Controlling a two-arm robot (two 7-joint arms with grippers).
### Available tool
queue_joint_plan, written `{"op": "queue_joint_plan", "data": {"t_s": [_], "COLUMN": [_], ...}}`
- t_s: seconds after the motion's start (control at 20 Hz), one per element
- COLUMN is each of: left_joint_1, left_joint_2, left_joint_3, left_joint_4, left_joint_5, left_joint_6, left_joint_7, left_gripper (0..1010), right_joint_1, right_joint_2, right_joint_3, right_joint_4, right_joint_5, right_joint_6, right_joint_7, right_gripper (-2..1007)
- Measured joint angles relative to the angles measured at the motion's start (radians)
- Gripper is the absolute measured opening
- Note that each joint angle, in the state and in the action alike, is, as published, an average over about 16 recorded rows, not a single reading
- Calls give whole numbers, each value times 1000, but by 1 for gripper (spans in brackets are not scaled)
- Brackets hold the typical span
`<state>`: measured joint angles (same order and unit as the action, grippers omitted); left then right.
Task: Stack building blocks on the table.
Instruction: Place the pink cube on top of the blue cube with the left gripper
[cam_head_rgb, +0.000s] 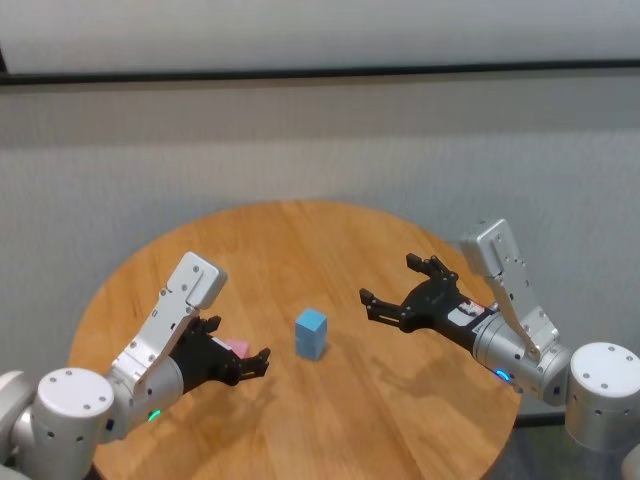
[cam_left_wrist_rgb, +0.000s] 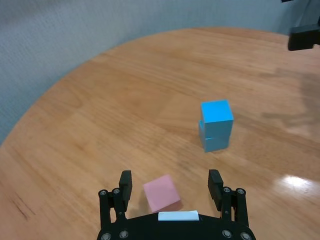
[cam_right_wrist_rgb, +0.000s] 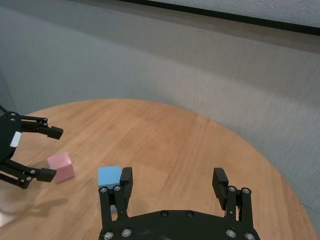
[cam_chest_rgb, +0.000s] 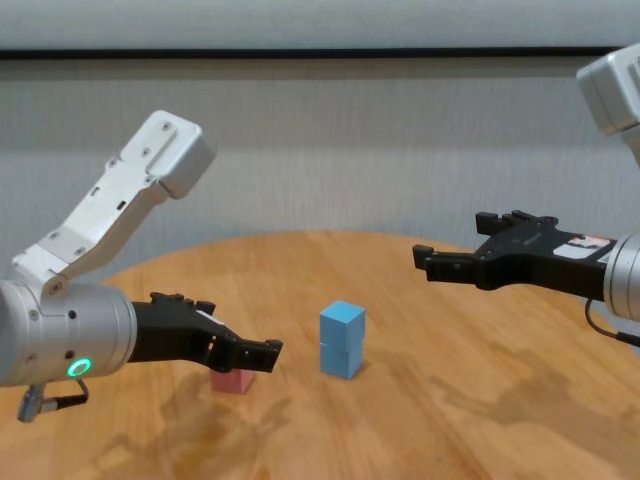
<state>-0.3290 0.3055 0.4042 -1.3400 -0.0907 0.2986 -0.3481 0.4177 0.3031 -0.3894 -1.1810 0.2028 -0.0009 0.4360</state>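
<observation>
Head view: two light blue blocks (cam_head_rgb: 311, 333) stacked one on the other near the middle of the round wooden table (cam_head_rgb: 290, 240); pink block (cam_head_rgb: 237, 347) sits on the tabletop to the stack's left, mostly hidden behind the left gripper (cam_head_rgb: 240, 350), which hangs low over it with fingers spread wide. Right gripper (cam_head_rgb: 390, 285) is up in the air right of the stack, well apart from it, fingers wide, holding nothing. Left wrist view: pink block (cam_left_wrist_rgb: 162, 193) lies tilted between the left gripper's two fingertips (cam_left_wrist_rgb: 125, 179), touching neither; blue stack (cam_left_wrist_rgb: 216, 125) stands farther out, upper cube slightly offset from the lower. Right wrist view: right gripper's fingers (cam_right_wrist_rgb: 218, 178) wide apart and empty; top of the blue stack (cam_right_wrist_rgb: 109, 175) shows just beyond one finger, pink block (cam_right_wrist_rgb: 61, 167) beside it between the open fingers of the left gripper (cam_right_wrist_rgb: 47, 152). Chest view: stack (cam_chest_rgb: 341, 339) upright at centre, pink block (cam_chest_rgb: 233, 380) behind the left gripper tip (cam_chest_rgb: 262, 352), right gripper (cam_chest_rgb: 440, 258) raised and clear of the stack.
</observation>
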Motion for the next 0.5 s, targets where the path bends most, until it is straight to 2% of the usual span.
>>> {"op": "queue_joint_plan", "data": {"t_s": [0.5], "left_joint_1": [-17], "left_joint_2": [-14], "left_joint_3": [-10], "left_joint_4": [44], "left_joint_5": [19], "left_joint_6": [-7], "left_joint_7": [-7], "left_gripper": [1002], "right_joint_1": [0], "right_joint_2": [0], "right_joint_3": [0], "right_joint_4": [0], "right_joint_5": [0], "right_joint_6": [0], "right_joint_7": [0], "right_gripper": [1000]}}
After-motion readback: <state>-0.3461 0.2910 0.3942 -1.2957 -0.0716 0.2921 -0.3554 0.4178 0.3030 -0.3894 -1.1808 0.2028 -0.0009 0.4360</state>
